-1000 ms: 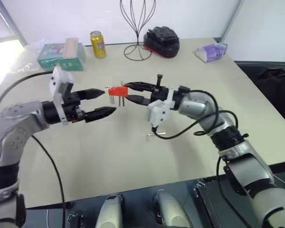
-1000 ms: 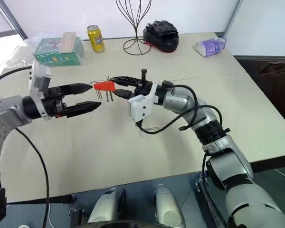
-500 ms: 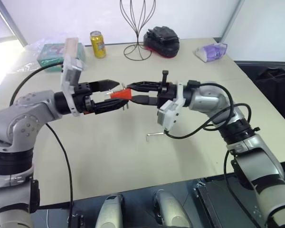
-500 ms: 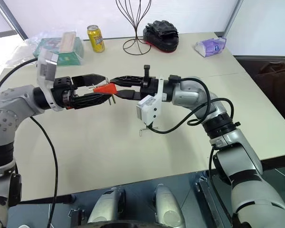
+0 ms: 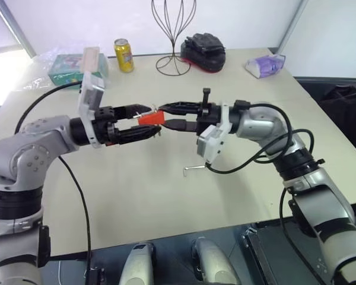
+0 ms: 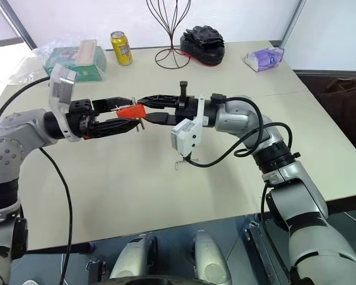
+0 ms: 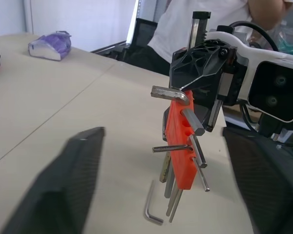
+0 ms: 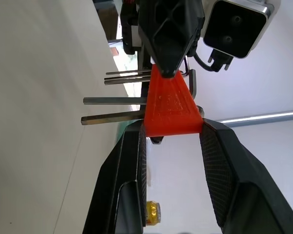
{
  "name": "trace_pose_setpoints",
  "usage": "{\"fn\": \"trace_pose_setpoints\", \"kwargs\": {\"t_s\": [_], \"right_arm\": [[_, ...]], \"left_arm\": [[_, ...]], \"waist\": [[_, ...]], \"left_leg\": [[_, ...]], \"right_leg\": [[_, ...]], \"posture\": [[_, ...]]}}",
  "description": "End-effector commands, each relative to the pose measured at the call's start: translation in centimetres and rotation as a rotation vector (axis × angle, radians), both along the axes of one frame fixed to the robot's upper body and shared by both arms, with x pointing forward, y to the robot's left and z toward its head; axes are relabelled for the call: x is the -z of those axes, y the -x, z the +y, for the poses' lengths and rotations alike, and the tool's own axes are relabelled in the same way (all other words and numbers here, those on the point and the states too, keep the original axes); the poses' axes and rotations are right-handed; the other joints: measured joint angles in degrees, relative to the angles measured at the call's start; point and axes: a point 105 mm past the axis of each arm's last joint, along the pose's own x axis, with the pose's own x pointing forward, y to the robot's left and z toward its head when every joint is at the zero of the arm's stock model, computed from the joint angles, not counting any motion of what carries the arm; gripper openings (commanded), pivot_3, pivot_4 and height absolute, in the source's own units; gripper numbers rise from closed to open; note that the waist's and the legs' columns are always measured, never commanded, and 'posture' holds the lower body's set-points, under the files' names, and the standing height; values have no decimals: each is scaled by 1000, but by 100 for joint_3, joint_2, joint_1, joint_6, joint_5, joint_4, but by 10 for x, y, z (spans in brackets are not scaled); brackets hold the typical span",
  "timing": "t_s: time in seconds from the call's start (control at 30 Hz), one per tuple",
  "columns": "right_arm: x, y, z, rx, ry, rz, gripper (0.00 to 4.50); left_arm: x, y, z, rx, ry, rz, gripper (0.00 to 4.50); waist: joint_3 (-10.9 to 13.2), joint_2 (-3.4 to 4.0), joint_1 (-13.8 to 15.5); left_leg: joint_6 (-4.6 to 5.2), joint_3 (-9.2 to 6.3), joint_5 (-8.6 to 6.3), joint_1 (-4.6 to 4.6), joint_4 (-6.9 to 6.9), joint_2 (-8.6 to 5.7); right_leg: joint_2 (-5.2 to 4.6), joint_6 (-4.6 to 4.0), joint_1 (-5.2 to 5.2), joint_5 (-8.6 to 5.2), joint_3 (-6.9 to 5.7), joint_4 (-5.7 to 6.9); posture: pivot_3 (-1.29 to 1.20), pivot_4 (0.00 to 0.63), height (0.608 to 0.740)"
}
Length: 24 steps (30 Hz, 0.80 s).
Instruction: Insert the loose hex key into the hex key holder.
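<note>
the right hand [image 5: 169,116] pinches the hex key holder [image 5: 149,117] at one end, a light, stiff plastic block, while the left hand [image 5: 143,122] brackets its other end with fingers part-closed, contact unclear. below the right hand on the counter [image 5: 166,196] lies the loose hex key [image 5: 193,168], thin, rigid, probably slippery; take its long leg.

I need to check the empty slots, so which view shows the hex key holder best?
The left wrist view: the hex key holder faces it, holes and keys clear. The right wrist view shows its wide end between the right gripper fingers; the eye views show a small red block.
</note>
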Motion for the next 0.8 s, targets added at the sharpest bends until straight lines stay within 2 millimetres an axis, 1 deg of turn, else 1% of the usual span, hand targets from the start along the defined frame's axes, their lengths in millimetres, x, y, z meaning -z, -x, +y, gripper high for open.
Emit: {"fn": "trace_pose_setpoints", "kwargs": {"t_s": [0.03,0.1,0.17,0.33,0.6,0.63,0.67,0.7,0.73,0.8], "right_arm": [[-23,6,-3,-14,-53,-57,1007],[-23,6,-3,-15,-53,-56,1007],[-23,7,-3,-15,-50,-56,1007],[-21,8,-2,-18,-42,-49,1007],[-15,11,-1,-29,-18,-12,1007],[-15,12,-1,-32,-14,-3,2071],[-14,12,0,-33,-11,6,2615],[-13,12,0,-32,-4,14,2965],[-12,11,-1,-28,5,19,3589],[-8,8,-2,-3,31,32,4423]], "left_arm": [[-8,4,-3,22,22,-38,2172],[-8,4,-4,20,28,-40,977],[-7,4,-5,20,32,-41,38],[-7,3,-7,19,48,-41,38],[-5,1,-9,16,32,-52,38],[-5,1,-9,17,32,-53,0],[-5,1,-10,17,30,-54,0],[-5,1,-10,17,28,-55,0],[-4,2,-10,18,25,-56,0],[-4,2,-10,20,21,-57,0]], "waist": [[0,0,13],[0,0,26],[0,0,46],[0,0,96],[0,0,100],[0,0,99],[0,0,99],[0,0,99],[0,0,100],[0,0,100]], "left_leg": [[0,0,0,0,0,0],[0,0,0,0,1,0],[0,1,0,0,2,0],[0,1,0,0,3,0],[0,2,0,0,6,-1],[0,2,0,0,6,-1],[0,2,0,0,5,-1],[0,2,0,0,5,-1],[0,2,0,0,5,-1],[0,2,0,0,5,-1]], "right_leg": [[0,0,0,0,0,0],[0,0,0,0,0,0],[-1,0,1,0,0,0],[-1,0,1,0,0,0],[-1,0,3,0,0,1],[-1,0,3,0,0,1],[-1,0,3,0,0,1],[-1,0,3,0,0,1],[-1,0,3,0,0,1],[-1,0,3,0,0,1]], "posture": [[0,150,740],[0,150,740],[0,150,740],[0,150,740],[0,150,740],[0,150,740],[0,150,740],[0,150,740],[0,150,740],[0,150,740]]}}
